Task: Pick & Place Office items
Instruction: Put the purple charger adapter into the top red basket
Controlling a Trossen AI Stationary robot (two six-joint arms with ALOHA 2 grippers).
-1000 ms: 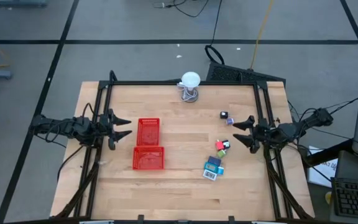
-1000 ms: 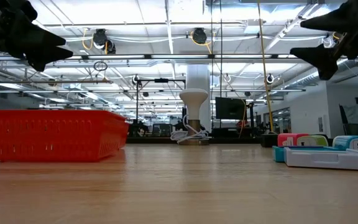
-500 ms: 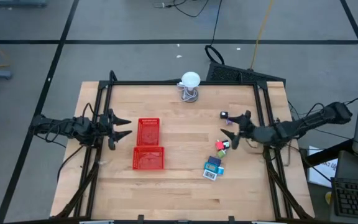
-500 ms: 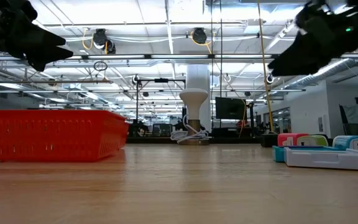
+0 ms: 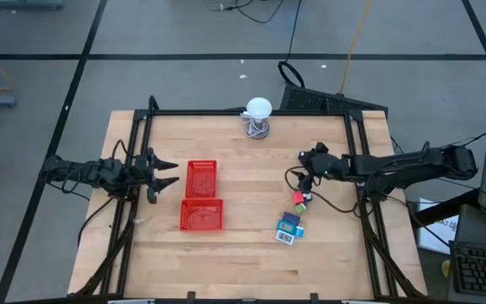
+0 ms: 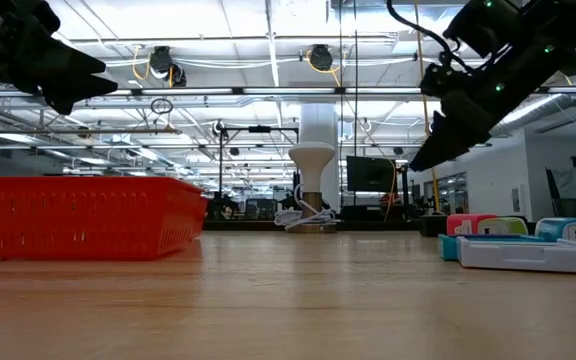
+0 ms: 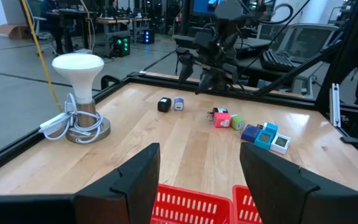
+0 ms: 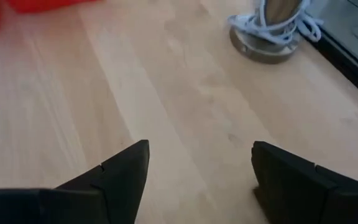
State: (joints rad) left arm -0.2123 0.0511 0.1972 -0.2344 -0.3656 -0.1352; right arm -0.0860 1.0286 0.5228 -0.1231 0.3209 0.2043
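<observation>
1. Office items lie in a loose group on the right half of the table point(image 5: 243, 253): a teal packet point(image 5: 288, 225) with white label nearest the front edge, a red and green cluster point(image 5: 300, 199) just behind it, and a black piece point(image 7: 164, 104) beside a purple piece point(image 7: 178, 103) farther back, seen best from the left wrist
2. We see the right gripper point(image 5: 309, 167) reaching inward over the table above the far end of that group, raised off the surface
3. Its fingers point(image 8: 122, 174) stand well apart with only bare wood between them; nothing held
4. In the low view the right gripper point(image 6: 438, 135) hangs above the items, clear of them
5. Left gripper point(image 5: 169, 173) waits at the left edge of the table, just beside the red trays point(image 5: 202, 196)
6. Its fingers point(image 7: 135, 180) are parted about halfway, empty, with the tray rims showing below them
7. Two red trays sit end to end left of centre; we see nothing in them from above
8. White lamp point(image 5: 258, 116) on a solid round stand sits at the back edge, well apart from the items
</observation>
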